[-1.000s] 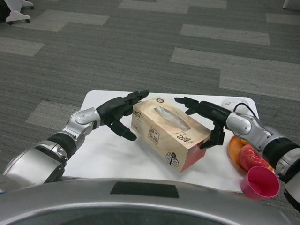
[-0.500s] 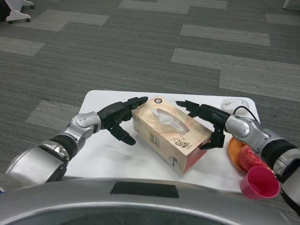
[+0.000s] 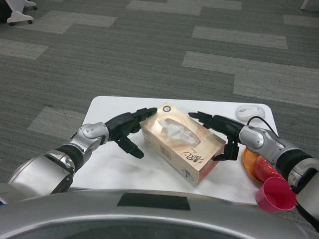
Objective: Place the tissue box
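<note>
The tissue box (image 3: 182, 148) is being lowered: compared with a moment ago it is sitting closer to the white table (image 3: 104, 167), and both hands have come down with it. It is being clasped between the left hand (image 3: 128, 128), pressed at its left end, and the right hand (image 3: 218, 133), with fingers over its right end. Whether the box's base is already resting on the table cannot be told. The placing is judged nearly done; release and withdrawal are being left. An orange plate (image 3: 250, 163) and a pink cup (image 3: 275, 194) are being passed near the right forearm.
</note>
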